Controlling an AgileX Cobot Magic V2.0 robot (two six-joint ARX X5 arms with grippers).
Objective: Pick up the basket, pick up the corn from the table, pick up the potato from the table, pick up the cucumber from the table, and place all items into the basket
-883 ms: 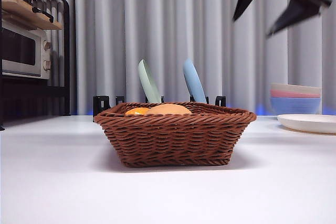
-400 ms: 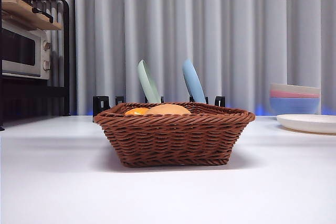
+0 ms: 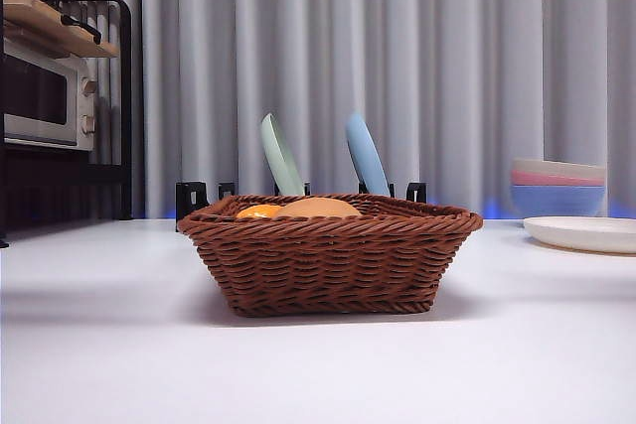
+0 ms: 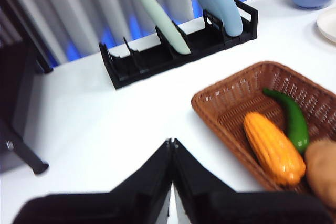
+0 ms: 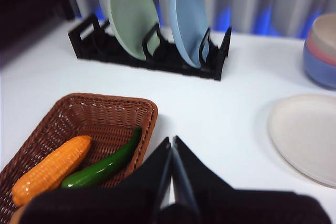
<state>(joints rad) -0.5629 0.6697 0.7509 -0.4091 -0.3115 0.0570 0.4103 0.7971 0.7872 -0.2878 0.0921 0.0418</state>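
The brown wicker basket (image 3: pixel 333 255) stands on the white table (image 3: pixel 119 345) in the middle of the front view. Inside it lie the orange corn (image 4: pixel 273 148), the green cucumber (image 4: pixel 291 119) and the tan potato (image 4: pixel 323 169); the corn (image 5: pixel 52 169) and cucumber (image 5: pixel 102 166) also show in the right wrist view. From the front only the corn (image 3: pixel 258 212) and potato (image 3: pixel 320 208) tops peek over the rim. My left gripper (image 4: pixel 171 142) is shut and empty, high beside the basket (image 4: pixel 231 98). My right gripper (image 5: pixel 171 140) is shut, empty, above the basket's (image 5: pixel 100 114) other side.
A black dish rack (image 3: pixel 298 192) holding a green plate (image 3: pixel 281 154) and a blue plate (image 3: pixel 366 154) stands behind the basket. Stacked bowls (image 3: pixel 558 186) and a white plate (image 3: pixel 581 233) sit at the right. A microwave on a shelf (image 3: pixel 45 96) is at the far left.
The dark arm at the top right of the front view has risen and withdrawn, leaving only a tip at the corner. The basket and its contents have not moved.
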